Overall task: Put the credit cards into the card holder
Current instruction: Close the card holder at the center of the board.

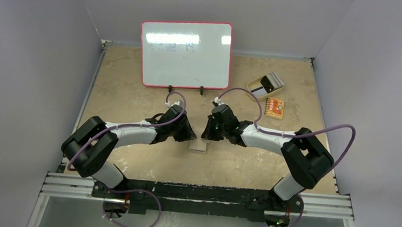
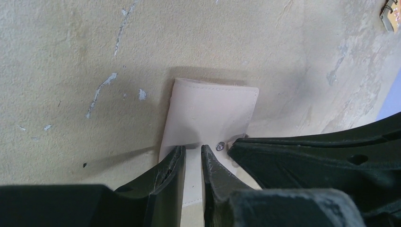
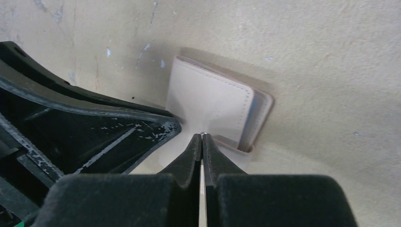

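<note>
The right claw (image 3: pixel 202 136) is pinched closed, its tips at the card holder (image 3: pixel 215 101). The left claw (image 2: pixel 193 151), beside it, shows a small gap; I can't tell if it grips.

2 arms (image 1: pixel 127 133): black joints, white links (purple cables (image 1: pixel 344 126)).

Pale lavender-grey walls (image 1: pixel 30 51) close in on three sides, plain and bare. A red-framed whiteboard (image 1: pixel 185 54) stands upright against the back wall, with bright glare across its upper part and faint smudged marks just below that. In front of the whiteboard stretches a tan table (image 1: pixel 124 94), mottled and scuffed, with white chips showing up close. Farthest from the whiteboard, a metal rail (image 1: pixel 203 196) runs along the table's near edge.
</note>
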